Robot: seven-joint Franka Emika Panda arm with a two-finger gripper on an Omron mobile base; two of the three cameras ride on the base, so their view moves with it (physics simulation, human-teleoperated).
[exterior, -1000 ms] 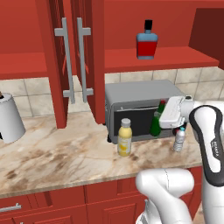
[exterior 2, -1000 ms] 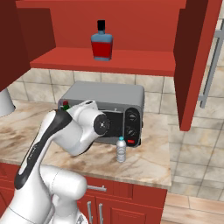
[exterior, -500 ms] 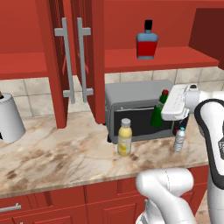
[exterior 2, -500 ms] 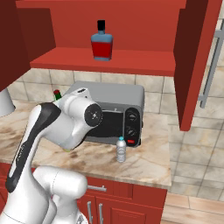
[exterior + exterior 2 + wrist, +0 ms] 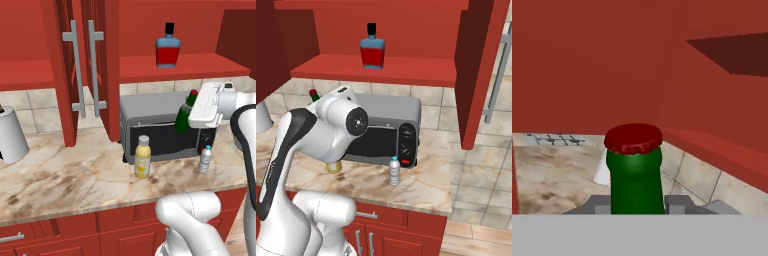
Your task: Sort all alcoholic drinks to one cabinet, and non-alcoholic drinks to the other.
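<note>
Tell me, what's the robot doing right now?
Gripper shut on green bottle, lifted before the toaster oven. Red-and-blue bottle already on shelf. Nothing blocking.

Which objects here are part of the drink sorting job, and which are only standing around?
Part of the job:
- green bottle, held in the gripper
- red-and-blue bottle on the cabinet shelf
- juice bottle
- water bottle

Standing around:
- toaster oven
- paper towel roll

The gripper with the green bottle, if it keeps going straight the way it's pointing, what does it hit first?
Probably the red cabinet ahead of the gripper, which is shut on the green bottle; depth is unclear.
</note>
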